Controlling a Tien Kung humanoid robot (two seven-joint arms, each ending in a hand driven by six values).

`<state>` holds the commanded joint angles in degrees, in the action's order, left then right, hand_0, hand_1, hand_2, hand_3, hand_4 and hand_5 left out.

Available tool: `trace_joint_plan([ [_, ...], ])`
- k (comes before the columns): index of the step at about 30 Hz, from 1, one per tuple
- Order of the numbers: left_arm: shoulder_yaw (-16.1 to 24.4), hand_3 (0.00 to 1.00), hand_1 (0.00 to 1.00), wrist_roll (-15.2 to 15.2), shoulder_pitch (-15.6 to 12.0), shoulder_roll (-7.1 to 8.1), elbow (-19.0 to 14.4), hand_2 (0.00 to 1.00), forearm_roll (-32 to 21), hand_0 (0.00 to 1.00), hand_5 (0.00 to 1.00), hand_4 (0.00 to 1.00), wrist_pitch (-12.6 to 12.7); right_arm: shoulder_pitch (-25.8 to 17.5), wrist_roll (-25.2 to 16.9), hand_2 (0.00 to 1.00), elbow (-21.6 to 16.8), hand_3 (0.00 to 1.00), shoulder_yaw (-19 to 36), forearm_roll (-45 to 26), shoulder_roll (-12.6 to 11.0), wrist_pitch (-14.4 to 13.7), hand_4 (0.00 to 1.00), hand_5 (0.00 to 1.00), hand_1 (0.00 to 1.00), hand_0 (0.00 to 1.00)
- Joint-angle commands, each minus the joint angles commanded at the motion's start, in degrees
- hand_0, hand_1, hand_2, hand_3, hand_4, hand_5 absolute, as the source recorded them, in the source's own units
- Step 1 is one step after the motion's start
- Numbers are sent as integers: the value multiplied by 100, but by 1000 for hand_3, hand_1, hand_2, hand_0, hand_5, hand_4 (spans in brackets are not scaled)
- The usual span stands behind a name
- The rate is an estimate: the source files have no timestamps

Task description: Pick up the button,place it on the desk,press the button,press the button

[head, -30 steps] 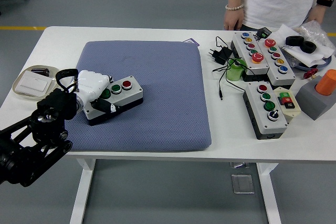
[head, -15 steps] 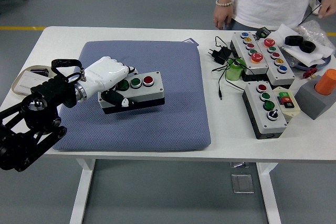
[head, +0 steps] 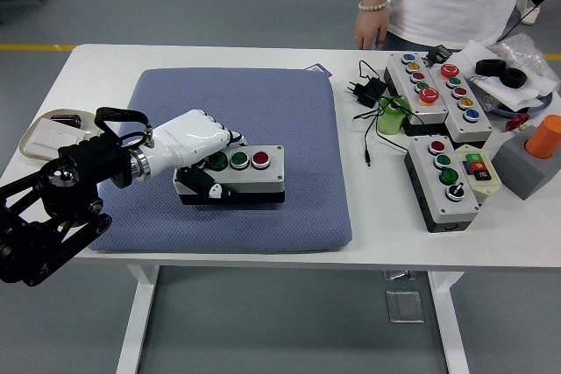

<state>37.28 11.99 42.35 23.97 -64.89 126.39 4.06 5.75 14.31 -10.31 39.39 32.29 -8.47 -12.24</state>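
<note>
A grey button box (head: 250,174) with a black base, two green buttons and one red button is held above the blue-grey pad (head: 289,111). My left hand (head: 195,148), white with a black arm, is shut on the box's left end, fingers curled over the top and thumb at the front side. My right hand is out of view.
At the right stand several other button boxes (head: 443,181), a black plug with cable (head: 368,94), a grey block with an orange cap (head: 535,159) and a plastic bag. A white tray (head: 44,136) lies at the left edge. A person stands behind the table's far right, one hand (head: 366,37) hanging near the edge.
My left hand has carried the button box to the right across the pad and turned it level. The person's hand still hangs near the table's edge.
</note>
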Motion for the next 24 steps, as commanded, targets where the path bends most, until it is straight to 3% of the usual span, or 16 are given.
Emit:
trace_joint_plan([
  [5, -32, 337, 311, 8, 15, -59, 78, 241, 23, 433, 2, 503, 105, -1, -1, 539, 0, 582, -13, 21, -5, 8, 280, 22, 477, 627],
  [8, -17, 337, 311, -40, 13, -105, 160, 241, 28, 433, 2, 503, 10, -2, -1, 539, 0, 582, -17, 28, -8, 12, 280, 22, 477, 627],
  [9, -9, 395, 351, -61, 6, -118, 190, 305, 27, 435, 2, 522, -34, -2, 0, 539, 0, 582, -17, 31, -8, 12, 279, 22, 477, 627],
  [14, 0, 395, 351, -120, -6, -144, 234, 305, 66, 435, 2, 522, -162, -5, -3, 539, 0, 582, -22, 37, -9, 14, 279, 22, 477, 627],
  [15, 1, 464, 406, -128, -6, -147, 236, 402, 72, 452, 2, 435, -183, -6, -3, 539, 0, 582, -21, 44, -9, 15, 279, 22, 477, 627],
  [20, 4, 464, 406, -123, -5, -144, 260, 402, 88, 452, 2, 435, -214, -2, -2, 539, 0, 582, -25, 78, -11, 20, 279, 22, 477, 627],
  [21, 3, 545, 493, -113, -7, -141, 265, 507, 92, 516, 2, 403, -200, -4, -4, 539, 0, 582, -29, 70, -11, 20, 280, 22, 477, 627],
  [24, -2, 545, 493, -88, -10, -137, 279, 507, 97, 516, 2, 403, -168, -3, -4, 539, 0, 582, -35, 71, -11, 22, 280, 22, 477, 627],
])
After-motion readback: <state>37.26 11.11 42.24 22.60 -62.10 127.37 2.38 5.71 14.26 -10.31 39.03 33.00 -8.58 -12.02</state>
